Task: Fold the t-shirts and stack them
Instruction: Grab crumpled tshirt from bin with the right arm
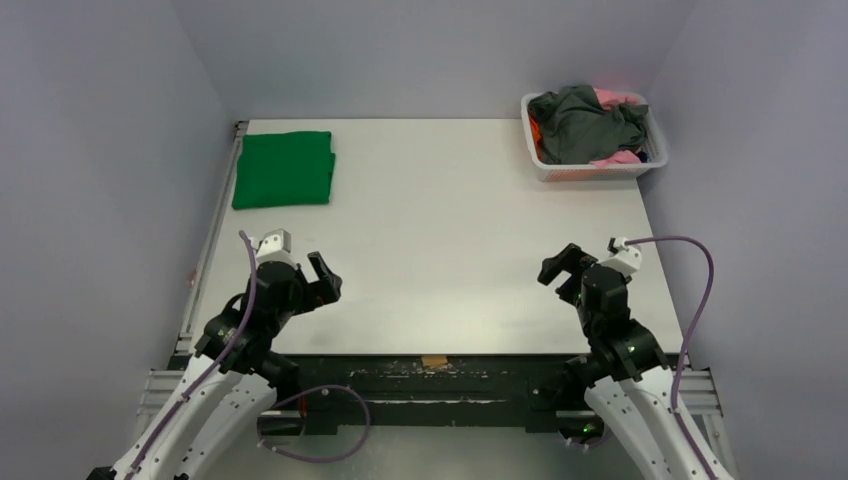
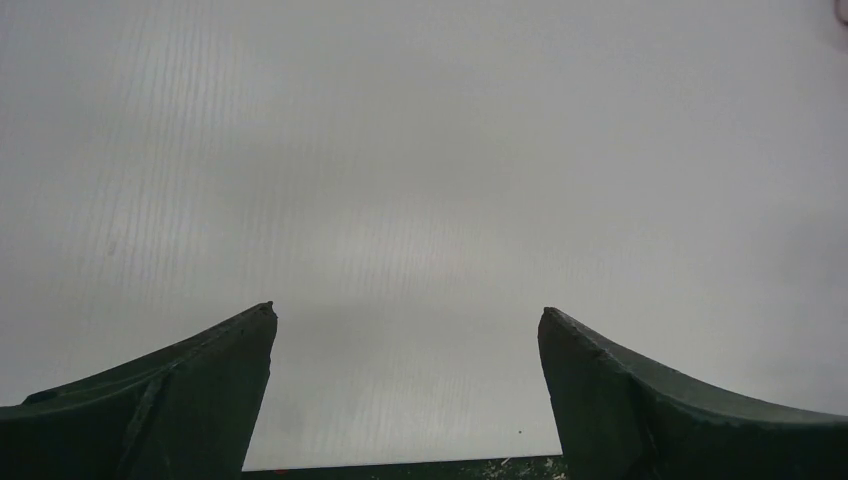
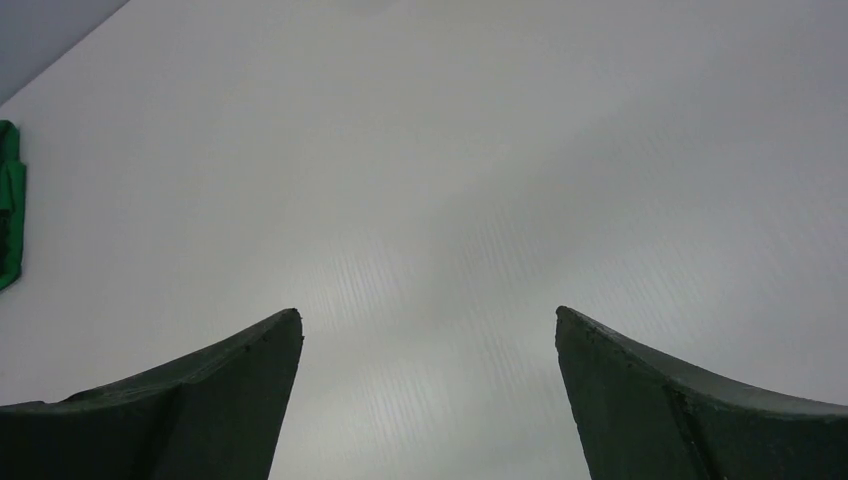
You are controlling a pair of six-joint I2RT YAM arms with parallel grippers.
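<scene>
The bright green t-shirt [image 1: 284,168] lies folded flat at the table's far left; its edge shows at the left border of the right wrist view [image 3: 9,205]. The dark charcoal-grey t-shirt [image 1: 585,122] lies crumpled on top of the white mesh basket [image 1: 590,170] at the far right. My left gripper [image 1: 326,279] is open and empty over the bare table near the front left; in its wrist view [image 2: 408,315] only table shows between the fingers. My right gripper [image 1: 556,266] is open and empty near the front right, with bare table between its fingers [image 3: 428,315].
The basket also holds pink and orange cloth [image 1: 612,98]. Grey walls close the table on the left, back and right. A metal rail [image 1: 215,225] runs along the table's left edge. A tan tape patch [image 1: 434,361] marks the front edge.
</scene>
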